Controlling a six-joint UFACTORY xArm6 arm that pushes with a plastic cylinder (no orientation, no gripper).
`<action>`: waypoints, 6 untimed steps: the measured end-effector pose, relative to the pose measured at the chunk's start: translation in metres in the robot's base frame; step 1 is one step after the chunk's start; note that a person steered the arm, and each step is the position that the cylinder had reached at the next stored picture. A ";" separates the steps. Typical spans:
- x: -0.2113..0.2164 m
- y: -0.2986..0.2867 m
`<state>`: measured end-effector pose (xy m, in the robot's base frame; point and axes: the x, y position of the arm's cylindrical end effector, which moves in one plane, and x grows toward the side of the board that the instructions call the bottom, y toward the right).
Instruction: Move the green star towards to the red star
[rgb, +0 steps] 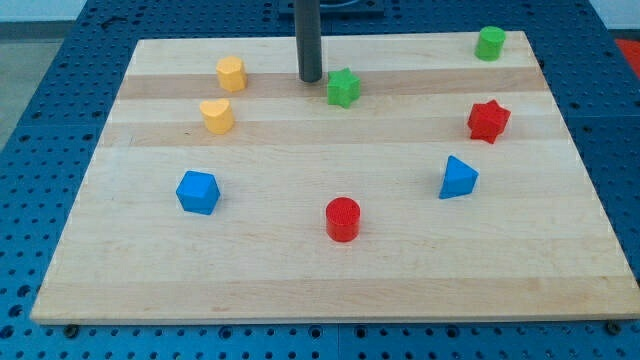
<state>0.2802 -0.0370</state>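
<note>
Wooden board (330, 290) on a blue perforated bench (40, 120), 8 blocks on it.

Nearest the view's bottom: red cylinder (342, 219), roughly centre. Blue cube-like block (197, 192) off to its left, a bit higher. Blue wedge, triangular (457, 178), to the cylinder's right and up.

Mid band: red star (488, 121) on the view's right, above the blue wedge. Yellow heart (216, 115) on the view's left, above the blue cube-like block.

Further up: green star (343, 88), upper centre of the board, well apart from the red star, which sits to its right and slightly lower. Yellow block (231, 73), shape looks hexagonal, not sure, just above the heart.

Far top right corner: green cylinder-ish block (490, 43).

My tip (310, 80) is down at the board just beside the green star, on its left and slightly higher. Small gap or touching, cannot tell. Rod runs straight up out of the view's top. No gripper on this arm, only the rod, so no spread or pressed state to report. Tip is well apart from the other 7 blocks; the yellow block is next closest, to its left.
</note>
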 end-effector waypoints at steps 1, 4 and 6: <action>0.010 -0.003; 0.031 0.061; 0.021 0.136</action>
